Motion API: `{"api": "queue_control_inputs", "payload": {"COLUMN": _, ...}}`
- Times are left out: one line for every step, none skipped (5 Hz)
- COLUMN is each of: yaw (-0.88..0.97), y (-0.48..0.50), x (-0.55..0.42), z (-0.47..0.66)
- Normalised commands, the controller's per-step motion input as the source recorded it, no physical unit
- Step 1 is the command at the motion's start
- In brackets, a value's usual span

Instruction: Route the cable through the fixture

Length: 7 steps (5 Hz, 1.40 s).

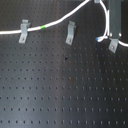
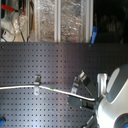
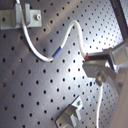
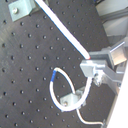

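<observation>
Claw (image 4: 92, 67) is clamped on the cable (image 1: 60, 21) partway along its length, up at the first exterior view's top right, above the rightmost clip (image 1: 113, 45).

Risks, as I judge them: cable's slack w/ a free loop near the blue band (image 4: 54, 76), so a pull could snag that loop on the clip or drag the cord off the left clip (image 1: 23, 32). Middle clip (image 1: 70, 33) looks not yet threaded; cord passes just above it, could skip it.

Cable's long axis runs roughly left-right across the perforated table (image 1: 60, 85), green band (image 1: 43, 26) near the left clip, rising toward the claw. Slack loop curls back by the right clip.
</observation>
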Motion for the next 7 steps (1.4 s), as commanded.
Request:
{"api": "queue_control_inputs", "payload": {"yaw": 0.0, "y": 0.09, "x": 0.001, "z": 0.03}}
{"api": "queue_control_inputs", "payload": {"yaw": -0.12, "y": -0.008, "x": -0.006, "z": 0.17}}
{"api": "queue_control_inputs", "payload": {"yaw": 0.0, "y": -0.301, "x": -0.397, "z": 0.26}}
{"api": "queue_control_inputs", "payload": {"yaw": 0.35, "y": -0.259, "x": -0.502, "z": 0.17}}
{"api": "queue_control_inputs", "payload": {"yaw": 0.4, "y": -0.114, "x": -0.451, "z": 0.04}}
{"api": "queue_control_inputs", "payload": {"yaw": 0.37, "y": 0.035, "x": -0.3, "z": 0.2}}
{"api": "queue_control_inputs", "payload": {"yaw": 0.61, "y": 0.097, "x": -0.37, "z": 0.13}}
